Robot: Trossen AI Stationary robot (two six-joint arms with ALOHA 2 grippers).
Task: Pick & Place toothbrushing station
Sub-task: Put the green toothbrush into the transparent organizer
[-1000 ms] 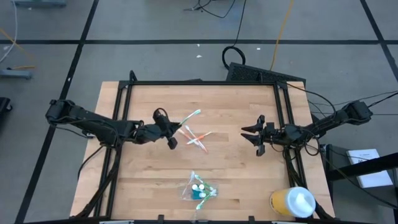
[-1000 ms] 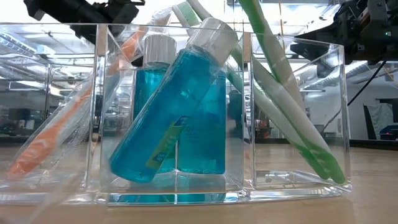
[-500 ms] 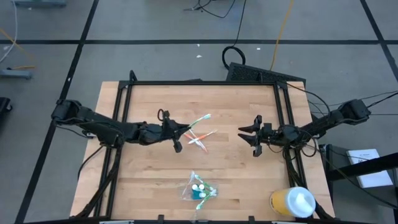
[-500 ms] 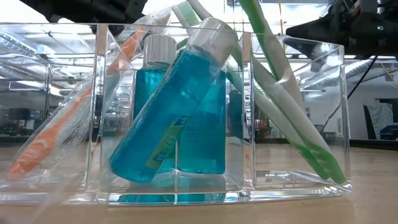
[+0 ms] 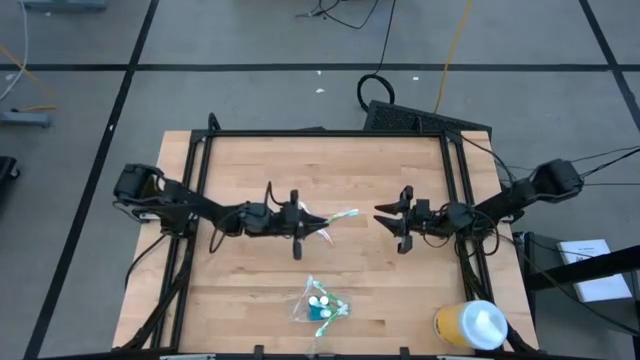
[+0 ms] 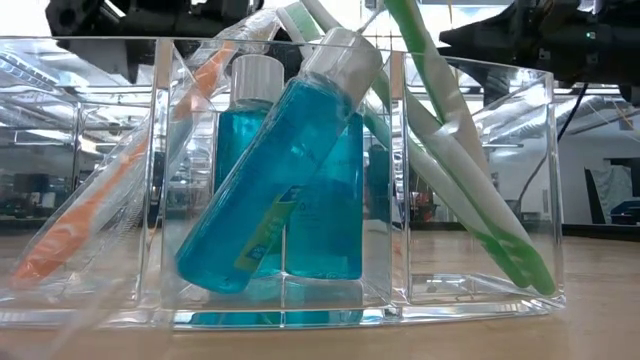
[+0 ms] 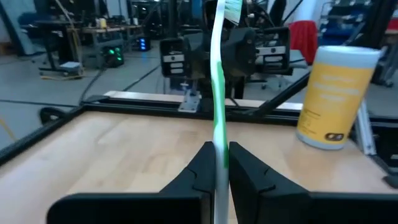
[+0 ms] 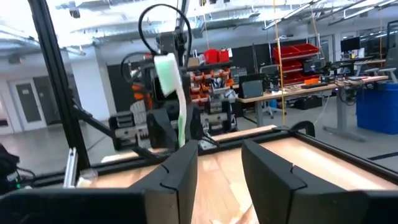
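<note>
**Station mostly loaded, one green brush in the air**

Your left gripper (image 7: 217, 163) has its fingers clamped on the handle of a green-and-white toothbrush (image 7: 217, 81), which stands up between them with its bristle head pointing at the other arm. In the high view that gripper (image 5: 303, 223) sits over the middle of the table (image 5: 400, 290), the brush (image 5: 338, 216) sticking out toward the right arm. Your right gripper (image 5: 395, 222) faces it from just across the gap, fingers apart and holding nothing; its wrist view shows only the brush head (image 8: 169, 73) beyond the open fingers.

The toothbrushing station (image 5: 319, 303) rests on the wood nearer the front edge, apart from both grippers. Up close, the clear station (image 6: 500, 290) already holds an orange toothbrush (image 6: 90, 220) in one end compartment, three blue bottles (image 6: 280, 180) in the middle, and green-and-white brushes (image 6: 470, 190) in the other end.

So most of the loading looks done. What seems left is this brush, perhaps by a handover, since the two grippers face each other, and the orange-and-white toothbrushes still lying on the table under your left gripper. The yellow cup (image 5: 470, 325) at the front right corner is untouched.
</note>
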